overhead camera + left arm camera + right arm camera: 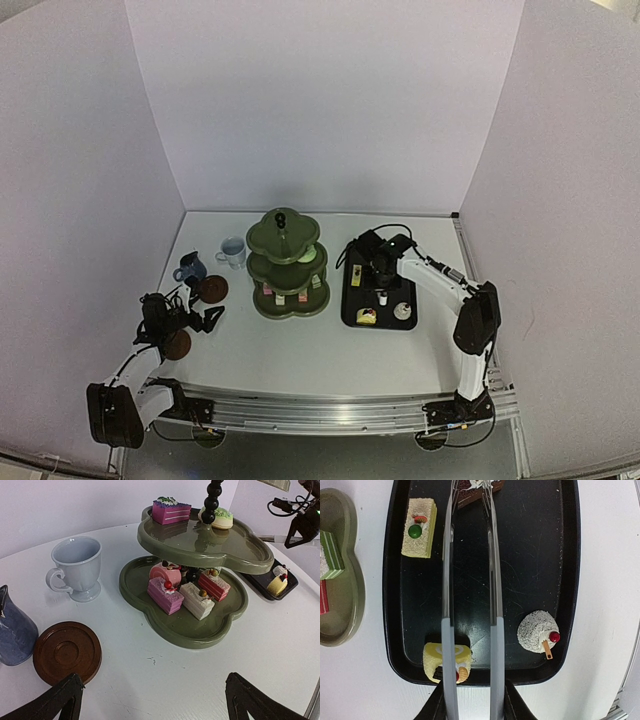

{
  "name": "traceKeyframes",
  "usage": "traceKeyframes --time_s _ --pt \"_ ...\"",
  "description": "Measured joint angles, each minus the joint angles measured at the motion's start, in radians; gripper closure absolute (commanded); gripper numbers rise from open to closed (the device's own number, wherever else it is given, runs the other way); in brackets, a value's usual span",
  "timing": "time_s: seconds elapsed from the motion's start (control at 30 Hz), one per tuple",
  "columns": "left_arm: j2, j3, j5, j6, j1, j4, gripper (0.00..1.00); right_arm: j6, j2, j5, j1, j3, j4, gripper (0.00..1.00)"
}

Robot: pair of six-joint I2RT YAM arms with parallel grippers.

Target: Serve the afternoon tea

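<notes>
The right gripper (472,707) is clamped on a pair of metal tongs (494,580), its jaws narrowed around the handles. The two blades run out over the black tray (540,555) to either side of a brown cake slice (472,492) at its far end; whether they pinch it cannot be told. Three more cakes sit in the tray: a yellow-green slice (419,527), a yellow roll (432,660) under the left blade, and a white dome cake (537,630) topped with a red cherry.

The left gripper (155,705) is spread wide and carries nothing, hanging above the table (165,675) just beside a brown saucer (67,651). A dark blue mug (15,630) touches that saucer's edge, with a pale mug (75,567) behind. A second saucer (178,345) lies near the left wrist.

The green tiered stand (200,545) is at mid-table, between the mugs and the tray, with pink, white and red slices (182,587) on a lower tier and two cakes higher up.

The right arm (440,275) reaches from its near-right base, elbow raised, wrist tipped down over the tray. The left arm (135,370) stays low at near left, facing the stand.
</notes>
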Motion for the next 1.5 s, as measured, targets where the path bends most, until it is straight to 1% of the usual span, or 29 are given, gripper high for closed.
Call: traceKeyframes --time_s 0.4,0.6,0.83,1.07,1.23,1.37,1.5 --pt "0.000 -0.002 0.000 0.000 0.000 0.000 0.00 -0.004 0.032 0.000 0.020 0.062 -0.013 0.71" --pt "0.000 -0.014 0.000 0.000 0.000 0.000 0.00 -0.035 0.045 -0.003 0.028 0.097 -0.015 0.72" --pt "0.000 -0.014 0.000 0.000 0.000 0.000 0.00 -0.065 0.086 -0.042 -0.002 0.127 0.012 0.74" --pt "-0.001 -0.014 0.000 0.000 0.000 0.000 0.00 -0.058 0.100 -0.061 -0.036 0.092 0.039 0.75" --pt "-0.001 -0.014 0.000 0.000 0.000 0.000 0.00 -0.049 0.099 -0.061 -0.042 0.036 0.056 0.75" --pt "-0.001 -0.014 0.000 0.000 0.000 0.000 0.00 -0.046 0.088 -0.060 -0.041 -0.012 0.056 0.75" --pt "-0.001 -0.014 0.000 0.000 0.000 0.000 0.00 -0.047 0.058 -0.059 -0.040 -0.021 0.052 0.75"
